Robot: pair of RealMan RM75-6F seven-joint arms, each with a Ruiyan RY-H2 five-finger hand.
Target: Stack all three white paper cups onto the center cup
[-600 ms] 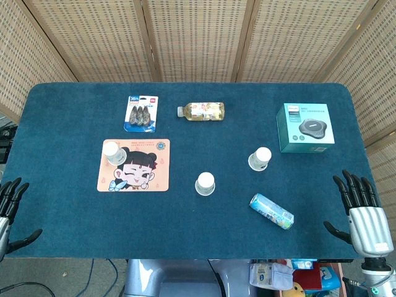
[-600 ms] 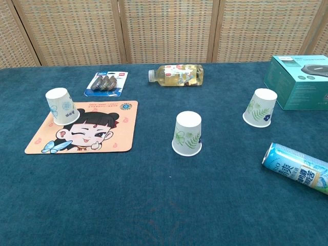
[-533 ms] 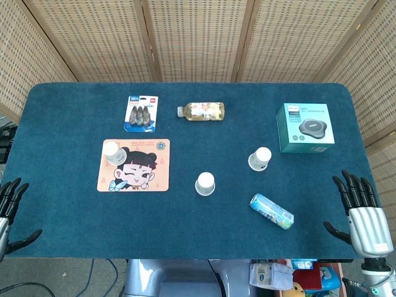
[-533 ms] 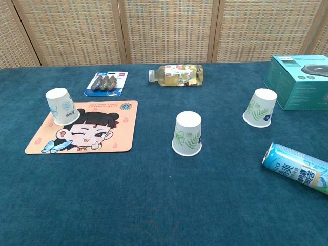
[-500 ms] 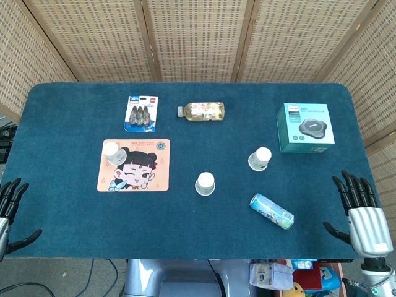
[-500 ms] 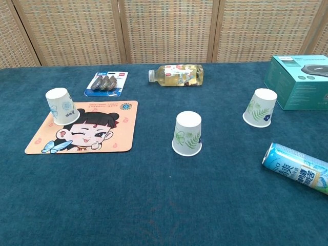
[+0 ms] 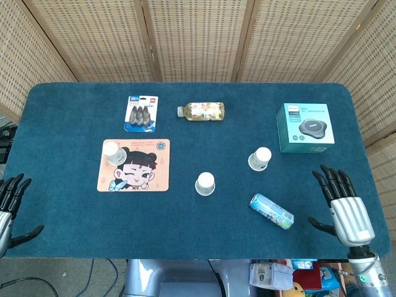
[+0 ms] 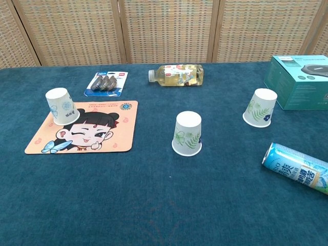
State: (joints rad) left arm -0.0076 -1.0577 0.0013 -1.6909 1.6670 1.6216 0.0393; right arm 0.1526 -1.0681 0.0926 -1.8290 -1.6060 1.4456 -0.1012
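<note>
Three white paper cups stand upside down on the blue table. The center cup (image 7: pixel 205 184) (image 8: pixel 187 134) has a green leaf print. The right cup (image 7: pixel 260 158) (image 8: pixel 260 107) stands near the teal box. The left cup (image 7: pixel 114 153) (image 8: pixel 61 106) sits on the corner of a cartoon mat (image 7: pixel 133 165). My right hand (image 7: pixel 340 203) hovers open over the table's front right corner, fingers spread, holding nothing. At the front left edge my left hand (image 7: pixel 8 207) is open too, fingers apart. Neither hand shows in the chest view.
A blue drink can (image 7: pixel 271 211) (image 8: pixel 298 167) lies on its side between the right cup and my right hand. A teal box (image 7: pixel 305 127) stands at the right, a lying bottle (image 7: pixel 202 111) and a pack of clips (image 7: pixel 141 112) at the back.
My right hand has moved inward and forward over the table's corner. My left hand has barely moved. The cups have not moved.
</note>
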